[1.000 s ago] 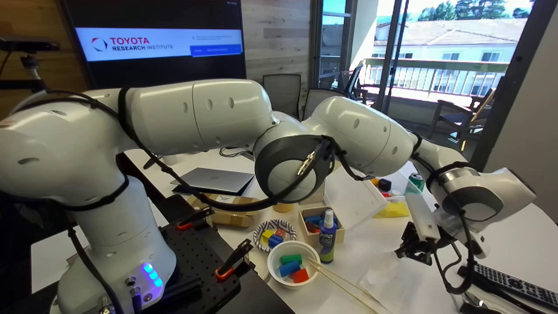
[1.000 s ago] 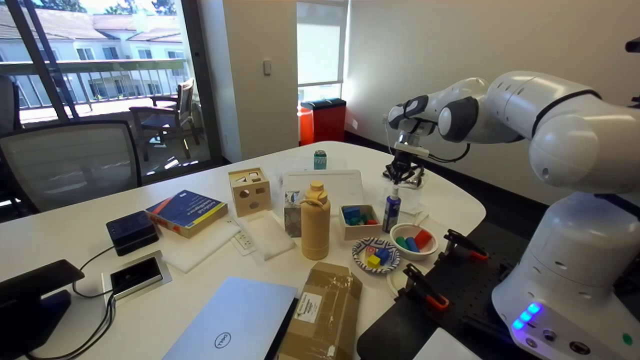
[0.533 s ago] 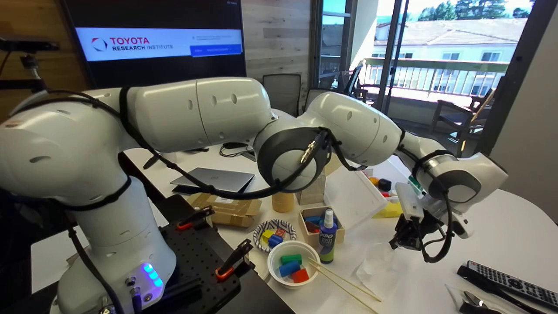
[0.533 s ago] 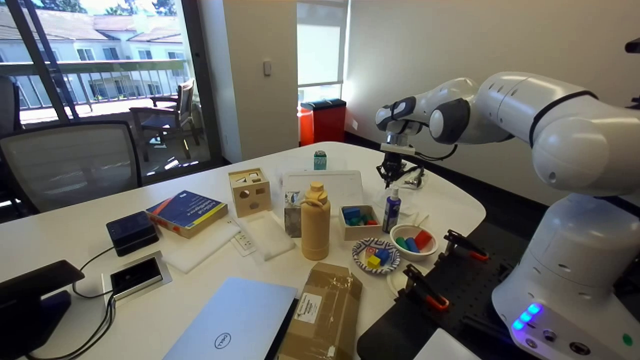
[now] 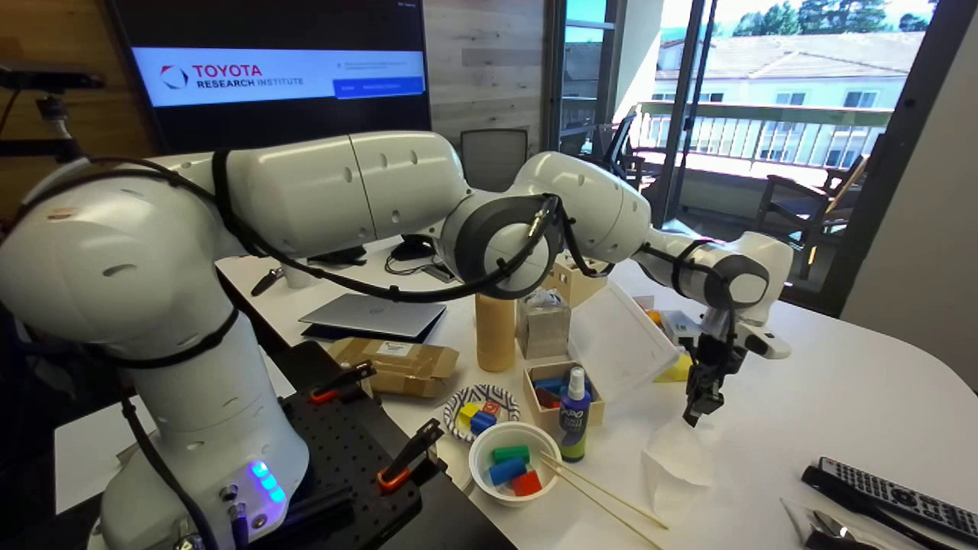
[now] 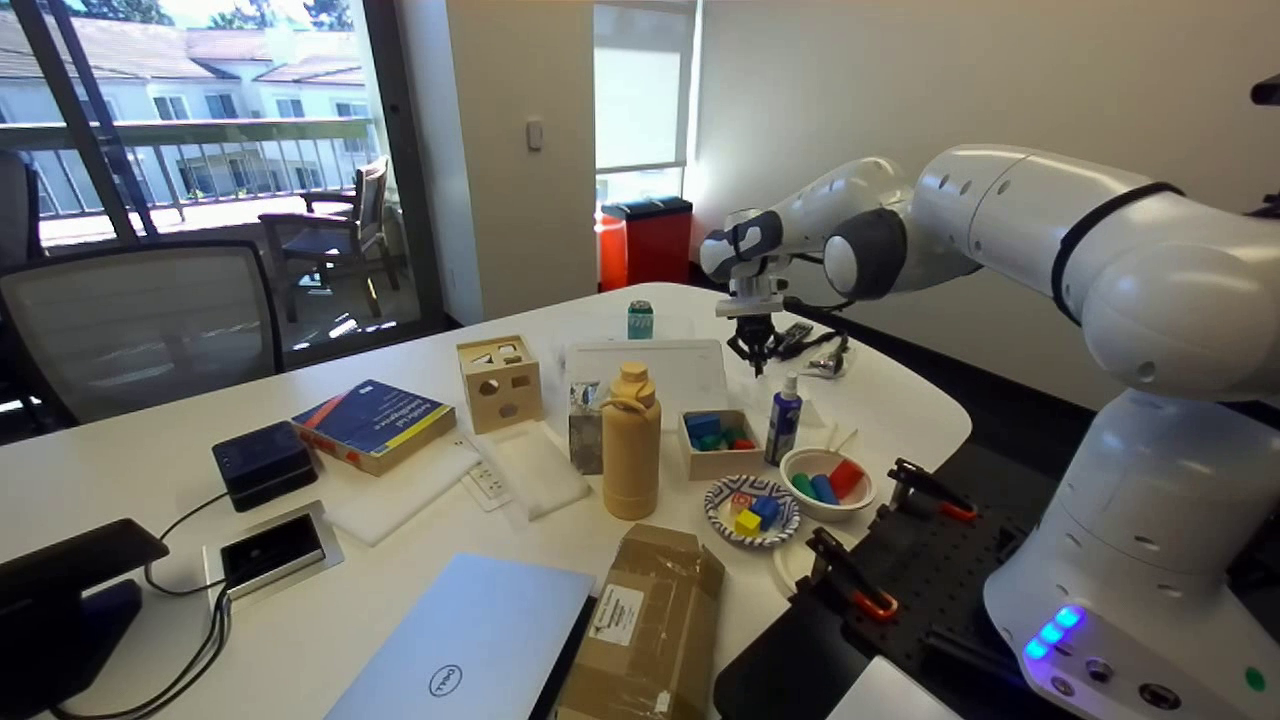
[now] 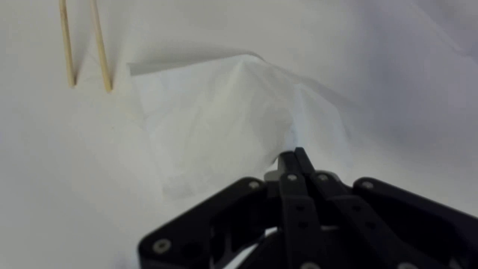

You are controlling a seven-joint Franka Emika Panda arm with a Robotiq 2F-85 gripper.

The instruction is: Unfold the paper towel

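Pinching a bit of the paper towel (image 7: pixel 216 123) in the fully closed gripper (image 7: pixel 294 152). Letting it slope, rumpled, down from the gripper to the table (image 5: pixel 840 386), with creases running toward the grip. Showing two wooden sticks (image 7: pixel 66 43) just beyond the towel's corner farthest from the gripper. Having a spray bottle (image 5: pixel 574 416) upright between gripper and white bowl (image 5: pixel 481 457).

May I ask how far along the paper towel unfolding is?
Already done, it seems: grasping, since the gripper is shut, apparently on the paper towel. In hand: a raised part of it, which reaches the gripper in an exterior view. Left: likely opening it out and releasing it, since the wrist view shows it creased and bowed, not flat.
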